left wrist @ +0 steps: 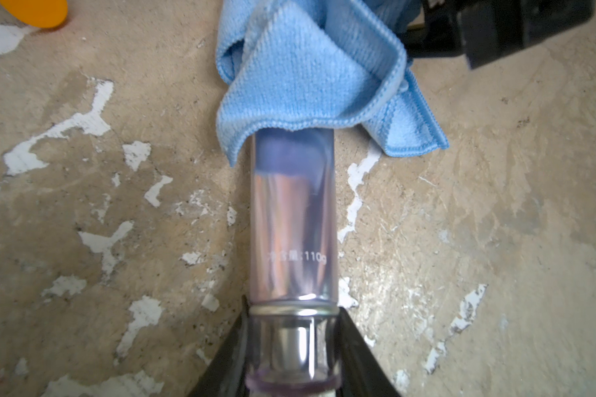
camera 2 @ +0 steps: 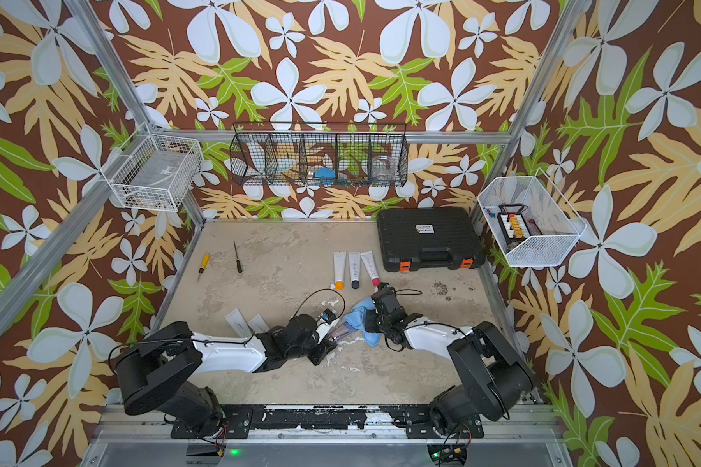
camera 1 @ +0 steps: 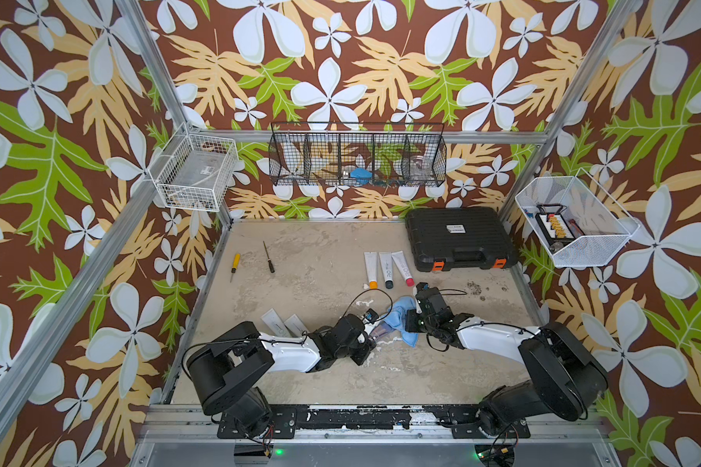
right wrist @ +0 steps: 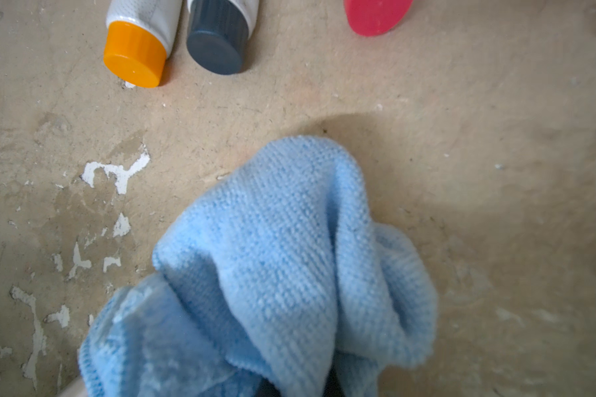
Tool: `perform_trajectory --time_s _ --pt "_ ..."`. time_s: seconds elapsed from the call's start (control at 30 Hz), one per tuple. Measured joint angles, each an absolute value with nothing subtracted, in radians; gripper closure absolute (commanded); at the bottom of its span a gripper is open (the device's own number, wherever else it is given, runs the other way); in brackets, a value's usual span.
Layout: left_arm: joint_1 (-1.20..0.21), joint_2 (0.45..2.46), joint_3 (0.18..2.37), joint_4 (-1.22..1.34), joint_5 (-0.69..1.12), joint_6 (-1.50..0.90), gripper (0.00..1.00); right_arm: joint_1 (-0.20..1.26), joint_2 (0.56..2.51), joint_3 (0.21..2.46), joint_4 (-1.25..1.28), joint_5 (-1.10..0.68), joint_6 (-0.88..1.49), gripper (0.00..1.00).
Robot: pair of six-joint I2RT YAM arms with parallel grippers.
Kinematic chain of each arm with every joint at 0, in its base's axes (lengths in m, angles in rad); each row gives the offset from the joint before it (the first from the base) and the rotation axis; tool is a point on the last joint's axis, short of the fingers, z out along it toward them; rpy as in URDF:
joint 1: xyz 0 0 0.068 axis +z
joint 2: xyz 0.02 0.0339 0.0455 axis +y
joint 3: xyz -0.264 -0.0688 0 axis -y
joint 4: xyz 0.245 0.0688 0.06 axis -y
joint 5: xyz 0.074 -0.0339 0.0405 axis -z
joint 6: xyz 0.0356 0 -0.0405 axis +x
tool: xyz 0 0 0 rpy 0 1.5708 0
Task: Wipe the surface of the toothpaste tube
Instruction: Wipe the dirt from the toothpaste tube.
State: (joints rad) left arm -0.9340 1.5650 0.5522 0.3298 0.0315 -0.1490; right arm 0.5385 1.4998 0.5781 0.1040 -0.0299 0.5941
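Observation:
A shiny purple-silver toothpaste tube (left wrist: 291,223) is clamped at its clear cap end by my left gripper (left wrist: 292,330), which is shut on it just above the table. In both top views the tube (camera 1: 379,330) (camera 2: 343,332) points from the left gripper (camera 1: 368,337) toward the right arm. A blue cloth (left wrist: 310,68) (right wrist: 283,257) lies draped over the tube's far end. My right gripper (right wrist: 296,385) is shut on the cloth, whose folds bury the jaws. In a top view the right gripper (camera 1: 411,319) sits just right of the cloth (camera 1: 397,313).
Three white tubes with orange (camera 1: 371,269), dark (camera 1: 386,269) and red (camera 1: 403,267) caps lie behind the grippers. A black case (camera 1: 458,238) sits back right. Two screwdrivers (camera 1: 234,265) (camera 1: 268,256) lie back left. Two flat white tubes (camera 1: 278,321) lie by the left arm. Wire baskets (camera 1: 357,157) hang on the walls.

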Motion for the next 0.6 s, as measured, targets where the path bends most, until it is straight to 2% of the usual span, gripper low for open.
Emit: perform_trajectory --time_s 0.6 --pt "-0.933 1.589 0.565 0.31 0.027 -0.149 0.78 0.738 1.548 0.533 0.36 -0.027 0.705 1.0"
